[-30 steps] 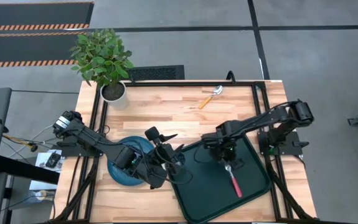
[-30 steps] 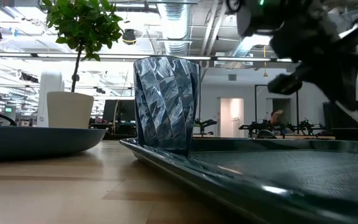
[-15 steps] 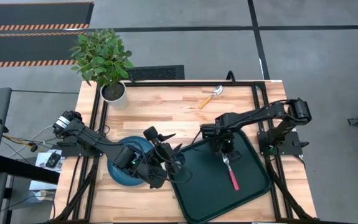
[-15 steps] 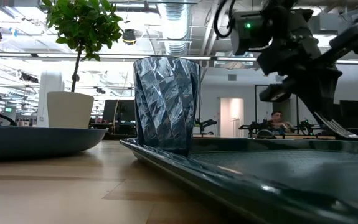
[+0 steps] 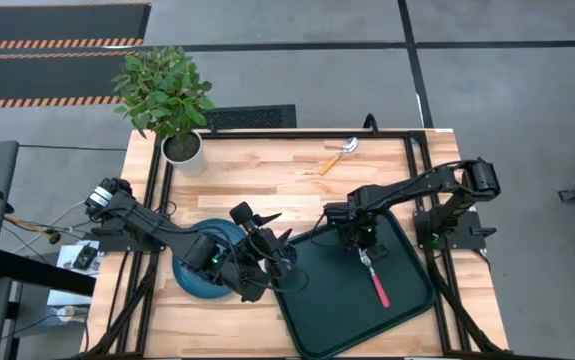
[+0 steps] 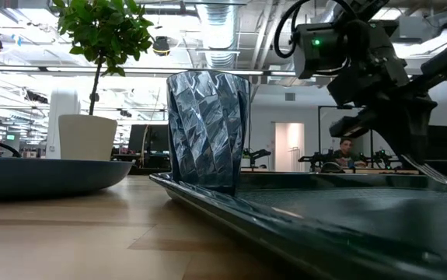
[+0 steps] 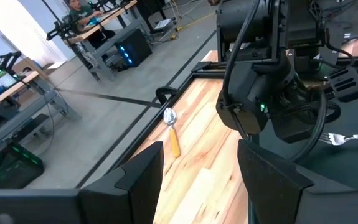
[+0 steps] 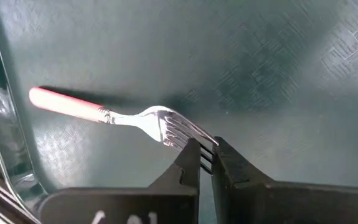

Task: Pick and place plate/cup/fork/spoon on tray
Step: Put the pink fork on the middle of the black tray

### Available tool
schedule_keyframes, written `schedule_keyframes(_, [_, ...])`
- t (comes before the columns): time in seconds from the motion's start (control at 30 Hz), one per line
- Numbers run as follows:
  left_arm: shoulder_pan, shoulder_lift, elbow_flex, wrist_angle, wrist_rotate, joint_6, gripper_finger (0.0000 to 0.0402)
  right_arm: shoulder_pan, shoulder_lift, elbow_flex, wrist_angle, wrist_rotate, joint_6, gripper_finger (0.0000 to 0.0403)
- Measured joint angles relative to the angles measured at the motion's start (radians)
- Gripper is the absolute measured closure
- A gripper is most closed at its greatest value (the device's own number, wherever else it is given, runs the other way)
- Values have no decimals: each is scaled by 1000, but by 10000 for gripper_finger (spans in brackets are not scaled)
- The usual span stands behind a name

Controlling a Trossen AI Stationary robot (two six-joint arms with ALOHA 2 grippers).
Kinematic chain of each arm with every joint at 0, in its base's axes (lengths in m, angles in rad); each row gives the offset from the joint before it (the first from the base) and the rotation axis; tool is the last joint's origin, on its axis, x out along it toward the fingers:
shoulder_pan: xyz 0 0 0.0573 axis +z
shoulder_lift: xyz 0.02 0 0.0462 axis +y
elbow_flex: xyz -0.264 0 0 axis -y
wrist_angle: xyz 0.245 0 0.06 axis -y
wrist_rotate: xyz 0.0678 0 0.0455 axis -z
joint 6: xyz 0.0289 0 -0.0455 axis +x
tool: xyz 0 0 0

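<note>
The slim pink-handled fork with silver prongs (image 8: pixel 129 116) is tilted over the dark green rectangular plastic tray (image 5: pixel 332 300). The right hand (image 8: pixel 206 157), fingers nearly pressed together, grips its prongs. The left hand (image 7: pixel 200 177) is spread; arms hide the see-through blue-grey tumbler from above.

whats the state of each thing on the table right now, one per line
fork: tilted over the tray, prongs in the right gripper
tray: on the table, holding cup
cup: upright at the tray's left edge
plate: on the table left of the tray, not in it
spoon: lying on the table's far side
right gripper: nearly shut, holding the fork's prongs
left gripper: open, by the cup
</note>
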Motion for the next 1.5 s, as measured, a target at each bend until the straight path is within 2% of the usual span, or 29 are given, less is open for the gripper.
schedule_keyframes(0.33, [0,0,0,-3,0,-4,203,6,0,1,34,21,11,376])
schedule_keyframes(0.73, [0,0,0,-3,7,-5,202,11,0,1,53,104,14,328])
schedule_keyframes(1.17, [0,0,0,-3,7,-6,202,12,0,1,61,91,64,326])
schedule_keyframes(1.5, [0,0,0,-3,7,-6,202,53,0,1,80,90,86,326])
